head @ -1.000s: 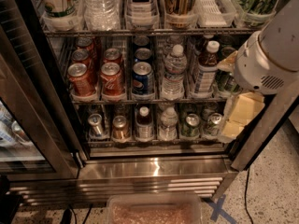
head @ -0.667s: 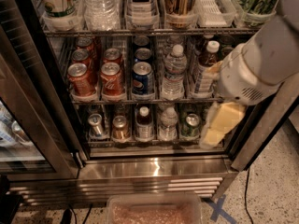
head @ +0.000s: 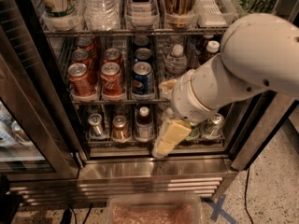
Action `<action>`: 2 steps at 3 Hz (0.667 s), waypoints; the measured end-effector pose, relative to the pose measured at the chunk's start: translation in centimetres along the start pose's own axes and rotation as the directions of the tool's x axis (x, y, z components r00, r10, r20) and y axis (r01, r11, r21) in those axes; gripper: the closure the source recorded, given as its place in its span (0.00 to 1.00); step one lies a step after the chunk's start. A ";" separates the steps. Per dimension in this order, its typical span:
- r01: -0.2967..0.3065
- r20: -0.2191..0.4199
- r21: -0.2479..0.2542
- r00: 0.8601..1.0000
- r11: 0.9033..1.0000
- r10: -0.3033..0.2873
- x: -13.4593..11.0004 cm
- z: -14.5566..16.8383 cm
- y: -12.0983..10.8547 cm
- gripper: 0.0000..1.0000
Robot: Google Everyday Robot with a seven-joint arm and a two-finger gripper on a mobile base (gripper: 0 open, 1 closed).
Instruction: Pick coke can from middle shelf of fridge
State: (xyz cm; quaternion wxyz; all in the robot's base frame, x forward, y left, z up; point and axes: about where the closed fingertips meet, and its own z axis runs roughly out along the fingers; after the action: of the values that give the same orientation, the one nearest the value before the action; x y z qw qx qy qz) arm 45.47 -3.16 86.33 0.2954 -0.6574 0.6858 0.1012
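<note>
The coke can [head: 111,79], bright red with white script, stands at the front of its lane on the middle shelf [head: 117,100] of the fridge [head: 154,170]. A second red can [head: 112,56] stands behind it. Darker brownish-red cans [head: 81,80] are in the lane to its left, and blue Pepsi cans [head: 142,78] in the lane to its right. My gripper [head: 169,133], cream-coloured at the end of the white arm [head: 243,64], hangs in front of the fridge below and to the right of the Pepsi lane, apart from the coke can.
The upper rack [head: 140,31] holds tall bottles and cartons. The lowest rack holds small cans [head: 120,127] and a bottle [head: 144,120]. The open glass door [head: 23,134] stands at the left. A clear plastic bin [head: 154,210] and a blue tape cross [head: 218,209] are on the floor.
The arm and gripper have swung left and down across the front of the fridge. They now cover the water bottle lane and the right side of the lower racks.
</note>
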 end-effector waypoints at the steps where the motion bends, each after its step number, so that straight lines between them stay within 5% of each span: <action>1: 0.032 0.089 0.011 0.995 0.999 -0.033 -2.8 2.2 -0.4 0.00; 2: 0.033 0.093 0.018 0.995 0.999 -0.035 -3.0 2.1 -0.5 0.00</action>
State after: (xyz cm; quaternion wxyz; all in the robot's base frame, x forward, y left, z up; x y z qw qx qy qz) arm 46.43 0.46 86.38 0.3344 -0.6610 0.6607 0.1212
